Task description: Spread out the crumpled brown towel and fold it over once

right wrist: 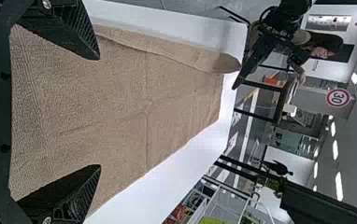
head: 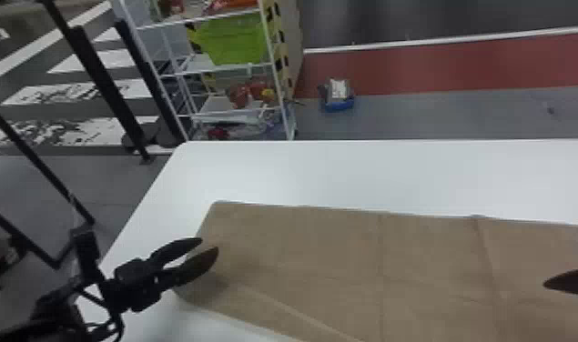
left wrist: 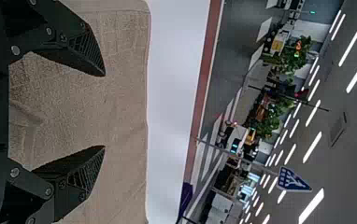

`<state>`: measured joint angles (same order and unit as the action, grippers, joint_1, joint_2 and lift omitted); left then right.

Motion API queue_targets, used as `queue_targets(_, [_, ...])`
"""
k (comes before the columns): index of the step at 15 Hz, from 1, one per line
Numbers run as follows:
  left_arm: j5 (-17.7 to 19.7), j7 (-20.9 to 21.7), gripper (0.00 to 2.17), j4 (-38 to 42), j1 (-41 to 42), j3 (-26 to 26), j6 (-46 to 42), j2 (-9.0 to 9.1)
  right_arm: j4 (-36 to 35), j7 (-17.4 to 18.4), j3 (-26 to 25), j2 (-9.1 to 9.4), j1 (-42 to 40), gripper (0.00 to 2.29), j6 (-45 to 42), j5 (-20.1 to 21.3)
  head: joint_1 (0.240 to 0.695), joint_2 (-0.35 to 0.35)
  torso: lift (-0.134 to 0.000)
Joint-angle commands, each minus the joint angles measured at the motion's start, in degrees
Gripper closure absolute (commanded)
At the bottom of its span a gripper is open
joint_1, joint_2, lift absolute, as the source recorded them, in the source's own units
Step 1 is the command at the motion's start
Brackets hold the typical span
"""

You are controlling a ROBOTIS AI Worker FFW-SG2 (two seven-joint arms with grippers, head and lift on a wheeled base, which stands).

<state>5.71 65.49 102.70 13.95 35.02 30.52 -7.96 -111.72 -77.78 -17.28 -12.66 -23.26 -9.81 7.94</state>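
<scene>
Though creased, towel (head: 328, 250) beneath parted jaws.

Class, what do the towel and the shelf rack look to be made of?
Brown towel: probably cotton terry, matte, judging by its nubbly, creased surface.
Shelf rack: likely metal, painted or coated white, given its thin, straight posts and rails.

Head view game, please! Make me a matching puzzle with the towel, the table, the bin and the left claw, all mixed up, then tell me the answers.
1. towel
2. table
3. bin
4. left claw

A. bright green
B. open, near the towel's left edge
C. white
D. brown

Right pairs: 1-D, 2-C, 3-A, 4-B
</scene>
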Motion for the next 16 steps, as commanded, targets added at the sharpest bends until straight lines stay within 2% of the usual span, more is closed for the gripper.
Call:
queue_targets(1, [-1.3,1.7,0.42,2.8,2.4,1.7,1.3,-0.22,1.0,-0.5,-0.6,-0.08,0.6,0.05,-0.6,-0.1,0.695,0.261,-0.123])
queue_targets(3, [-1.5,4.6,0.47,6.1,4.7,3.4,6.2,-0.66,2.0,-0.5,-0.8,-0.26,1.3,0.05,-1.3,-0.1,0.695,0.266,-0.123])
queue_targets(4, [-1.6,6.8,0.54,6.7,5.1,4.0,10.8,-1.80,2.6,-0.5,-0.9,-0.26,1.6,0.05,-1.7,-0.2,0.695,0.271,-0.123])
queue_targets(6, [-1.8,8.3,0.54,6.6,5.1,4.6,13.9,-2.59,3.2,-0.5,-0.9,-0.44,2.0,0.05,-2.2,-0.6,0.695,0.278,-0.123])
queue_targets(10, [-2.5,11.9,0.54,5.5,5.5,6.9,13.6,-2.68,3.8,-0.5,-1.2,-0.61,2.1,0.05,-3.1,-1.0,0.695,0.294,-0.123])
queue_targets(11, [-2.5,12.4,0.54,4.9,5.8,7.8,12.5,-3.21,4.0,-0.5,-1.3,-0.70,2.1,0.05,-3.1,-1.2,0.695,0.297,-0.123])
queue_targets(12, [-2.5,12.4,0.54,4.2,6.3,8.6,12.2,-3.91,4.0,-0.5,-1.6,-0.96,2.0,0.05,-3.1,-1.3,0.695,0.304,-0.123])
queue_targets(15, [-2.2,12.4,0.54,4.7,6.8,12.3,11.6,-3.82,4.0,-0.5,-2.2,-1.05,1.8,0.05,-3.1,-1.7,0.695,0.337,-0.123])
queue_targets(16, [-0.3,12.0,0.54,4.7,6.8,14.1,11.6,-3.56,4.0,-0.5,-2.2,-1.05,1.8,0.05,-3.1,-1.8,0.695,0.348,-0.123])
